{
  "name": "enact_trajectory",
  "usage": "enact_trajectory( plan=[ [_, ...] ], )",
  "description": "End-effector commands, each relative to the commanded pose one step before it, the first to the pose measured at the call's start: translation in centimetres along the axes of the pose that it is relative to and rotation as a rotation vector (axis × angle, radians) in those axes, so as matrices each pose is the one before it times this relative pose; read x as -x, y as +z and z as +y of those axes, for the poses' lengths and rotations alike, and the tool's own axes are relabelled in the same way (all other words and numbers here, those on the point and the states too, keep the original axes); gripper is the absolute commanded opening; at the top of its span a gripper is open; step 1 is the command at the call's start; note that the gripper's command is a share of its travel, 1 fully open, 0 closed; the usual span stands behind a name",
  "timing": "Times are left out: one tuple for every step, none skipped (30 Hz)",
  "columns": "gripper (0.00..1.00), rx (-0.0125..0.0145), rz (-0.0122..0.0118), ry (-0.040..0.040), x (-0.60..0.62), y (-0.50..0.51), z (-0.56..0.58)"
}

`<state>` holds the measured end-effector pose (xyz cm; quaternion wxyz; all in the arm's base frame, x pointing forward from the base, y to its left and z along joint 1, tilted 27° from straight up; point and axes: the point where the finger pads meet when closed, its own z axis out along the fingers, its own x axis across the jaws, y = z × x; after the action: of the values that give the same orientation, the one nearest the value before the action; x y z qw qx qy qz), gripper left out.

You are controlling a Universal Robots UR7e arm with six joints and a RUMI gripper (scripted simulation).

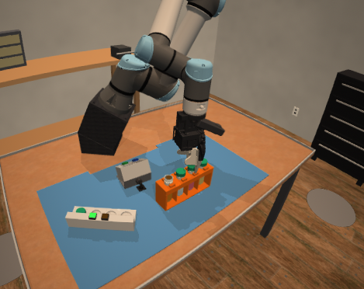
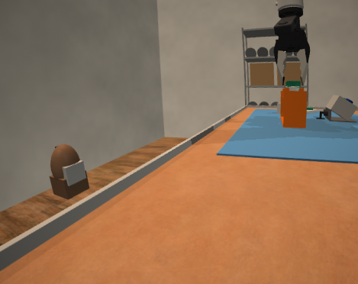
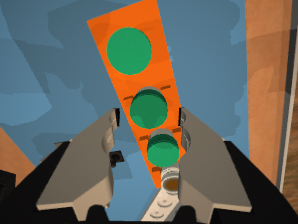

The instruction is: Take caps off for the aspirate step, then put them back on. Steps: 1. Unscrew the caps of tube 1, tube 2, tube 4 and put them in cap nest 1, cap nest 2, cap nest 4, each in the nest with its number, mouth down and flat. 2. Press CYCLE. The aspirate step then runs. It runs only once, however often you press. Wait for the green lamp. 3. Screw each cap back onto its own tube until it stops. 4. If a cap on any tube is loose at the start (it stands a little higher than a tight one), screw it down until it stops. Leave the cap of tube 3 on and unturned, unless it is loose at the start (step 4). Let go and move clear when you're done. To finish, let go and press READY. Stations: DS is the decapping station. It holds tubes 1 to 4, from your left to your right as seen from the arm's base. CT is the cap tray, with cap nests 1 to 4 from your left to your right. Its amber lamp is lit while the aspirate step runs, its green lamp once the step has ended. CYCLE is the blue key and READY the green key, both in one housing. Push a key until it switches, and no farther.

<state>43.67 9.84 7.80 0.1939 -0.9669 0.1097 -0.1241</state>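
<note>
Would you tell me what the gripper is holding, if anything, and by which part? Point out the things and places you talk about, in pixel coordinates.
Nothing is held: the gripper [image 1: 195, 170] [image 2: 293, 81] [image 3: 149, 109] is open, with gaps between its fingers and the green cap [image 3: 149, 111] between them.

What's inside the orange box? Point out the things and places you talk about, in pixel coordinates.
The orange box [image 1: 162, 195] [image 2: 294, 111] [image 3: 141, 75] holds little tubes in its openings. Three have green caps on, and one is uncapped, with something brown showing in its mouth. The walls between hide the tubes' edges.

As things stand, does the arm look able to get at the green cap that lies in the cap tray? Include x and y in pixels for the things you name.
Probably yes. Nothing stands over that green cap [image 1: 81, 210] [image 2: 309, 108] in the cap tray [image 1: 105, 223] [image 2: 278, 108] [image 3: 151, 212], and the pincer [image 1: 193, 168] [image 2: 293, 82] [image 3: 149, 109] is open, but it should first lift clear of the orange rack [image 1: 161, 195] [image 2: 293, 111] [image 3: 146, 11].
</note>
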Motion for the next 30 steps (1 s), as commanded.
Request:
enact_trajectory(
  plan=[
    [0.35, -0.00914, -0.00173, -0.14223, -0.035, -0.022, -0.013],
    [0.35, -0.00002, -0.00001, -0.04001, 0.002, -0.007, 0.005],
    [0.35, 0.0, 0.0, -0.04, 0.0, 0.0, 0.0],
    [0.35, 0.0, 0.0, -0.04, 0.0, 0.0, 0.0],
    [0.35, 0.0, 0.0, -0.04, 0.0, 0.0, 0.0],
    [0.35, 0.0, 0.0, -0.04, 0.0, 0.0, 0.0],
    [0.35, 0.0, 0.0, -0.04, 0.0, 0.0, 0.0],
    [0.35, 0.0, 0.0, -0.04, 0.0, 0.0, 0.0],
    [0.35, 0.0, 0.0, -0.04, 0.0, 0.0, 0.0],
    [0.35, 0.0, 0.0, -0.04, 0.0, 0.0, 0.0],
    [0.35, 0.0, 0.0, -0.04, 0.0, 0.0, 0.0],
    [0.35, 0.0, 0.0, -0.04, 0.0, 0.0, 0.0],
    [0.35, 0.0, 0.0, -0.04, 0.0, 0.0, 0.0],
    [0.35, 0.0, 0.0, -0.04, 0.0, 0.0, 0.0],
    [0.35, 0.0, 0.0, -0.04, 0.0, 0.0, 0.0],
    [0.35, 0.0, 0.0, 0.0, 0.0, 0.0, 0.0],
    [0.35, 0.0, 0.0, 0.0, 0.0, 0.0, 0.0],
    [0.35, 0.0, 0.0, -0.04, 0.001, -0.001, 0.0],
    [0.35, 0.0, 0.0, -0.04, 0.0, 0.0, 0.0],
    [0.35, 0.00002, 0.0, -0.00719, -0.004, 0.007, -0.003],
    [0.35, 0.0, 0.0, 0.0, 0.001, -0.001, 0.0],
    [0.35, 0.0, 0.0, 0.0, 0.001, -0.001, 0.0],
    [0.35, 0.0, 0.0, 0.0, 0.001, -0.001, 0.0],
    [0.35, 0.0, 0.0, 0.0, 0.001, -0.001, 0.0],
    [0.35, 0.0, 0.0, 0.0, 0.0, -0.001, 0.0],
    [0.0, 0.0, 0.0, 0.0, 0.0, -0.001, 0.0],
    [0.0, 0.0, 0.0, 0.0, 0.0, 0.0, 0.0],
    [0.0, 0.0, 0.0, 0.0, 0.0, 0.0, 0.0],
    [0.0, 0.0, 0.0, 0.0, 0.0, 0.0, 0.0],
    [0.0, 0.0, 0.0, 0.0, 0.0, 0.0, 0.0]
  ],
)
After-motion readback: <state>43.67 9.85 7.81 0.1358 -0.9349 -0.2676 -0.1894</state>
